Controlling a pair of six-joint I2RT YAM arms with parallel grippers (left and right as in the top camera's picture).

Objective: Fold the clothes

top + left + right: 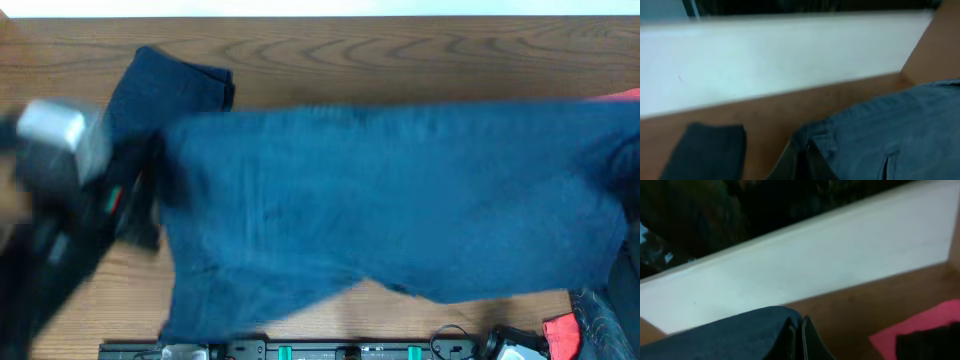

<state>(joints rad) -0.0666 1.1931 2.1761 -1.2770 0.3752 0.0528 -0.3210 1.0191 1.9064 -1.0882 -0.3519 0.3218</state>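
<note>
A pair of dark navy-blue denim shorts [400, 200] is held up above the brown wooden surface [400, 60]. It is stretched wide between the two arms, so that most of the overhead view is filled from the left arm across to the right edge; the lower hem hangs unevenly and the fabric is blurred. In the left wrist view the left claw [799, 157] is closed tight on the edge of the shorts [900, 130], with a fold of the stitched denim caught between the pressed fingers. In the right wrist view the right claw [797, 337] is likewise pinched shut on a rounded fold of the same navy fabric [740, 330], its fingers pressed flat together. The blurred grey and black left arm [55, 160] is seen at the left side of the overhead view, where its claw cannot be made out. A second garment, a folded squarish navy bundle [170, 85], is laid on the surface at the far left, beyond the raised shorts, and is also seen low in the left wrist view [705, 150]. A flat red item [920, 330] is laid on the wood at the right; its kind cannot be told. A pale white panel [790, 55] is set along the far edge of the surface.
</note>
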